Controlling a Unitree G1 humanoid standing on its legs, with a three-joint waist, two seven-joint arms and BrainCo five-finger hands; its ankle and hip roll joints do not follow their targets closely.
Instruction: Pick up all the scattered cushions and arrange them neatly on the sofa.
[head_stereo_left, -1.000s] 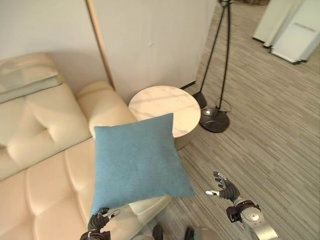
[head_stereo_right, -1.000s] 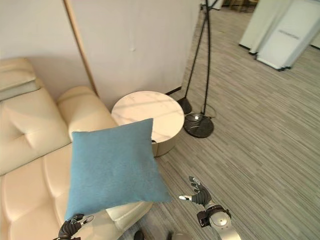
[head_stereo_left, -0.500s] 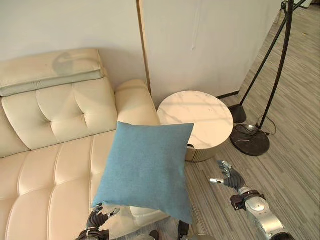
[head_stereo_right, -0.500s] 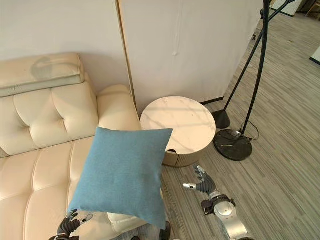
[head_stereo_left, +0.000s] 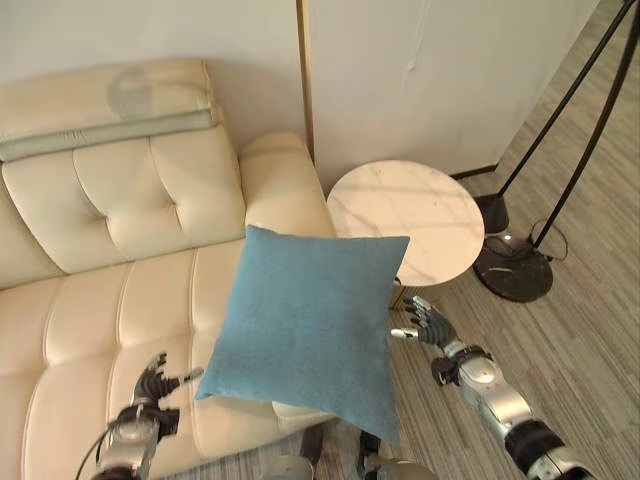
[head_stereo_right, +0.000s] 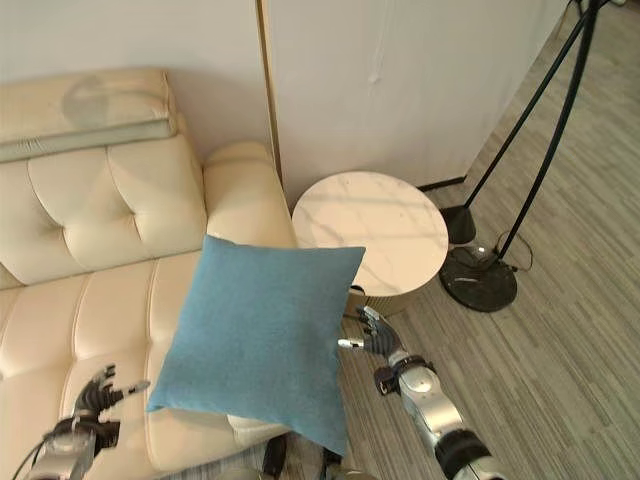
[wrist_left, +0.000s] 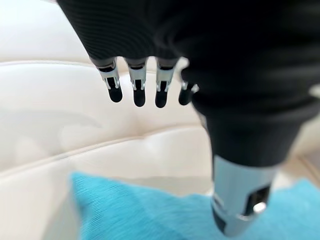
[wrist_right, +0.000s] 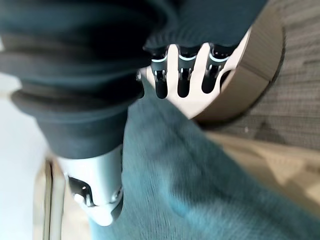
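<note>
Fingers on both of my hands are spread loose and hold nothing. My left hand (head_stereo_left: 150, 388) is low over the front of the sofa seat, just beside the lower left corner of the blue cushion (head_stereo_left: 312, 325), and I cannot see it touching the cushion. My right hand (head_stereo_left: 428, 325) is close to the cushion's right edge, with its dark fingertips pointing at it. From the right wrist view, the blue cloth (wrist_right: 200, 190) sits right by my thumb, but my fingers (wrist_right: 184, 75) are straight and not around it.

I see the blue cushion turned only slightly over the front right part of the sofa (head_stereo_left: 110, 250). Its top left corner is near the sofa arm, and its bottom right corner hangs past the seat edge over the floor. I cannot tell if it rests on the seat or is in the air.

I see that the sofa is cream with soft puffy squares. A flat cream headrest pad (head_stereo_left: 100, 105) lies on top of its back. Just right of the sofa arm stands a round white table (head_stereo_left: 405, 220). Farther right, a black floor lamp (head_stereo_left: 520, 270) stands on the grey striped floor (head_stereo_left: 590, 340).
</note>
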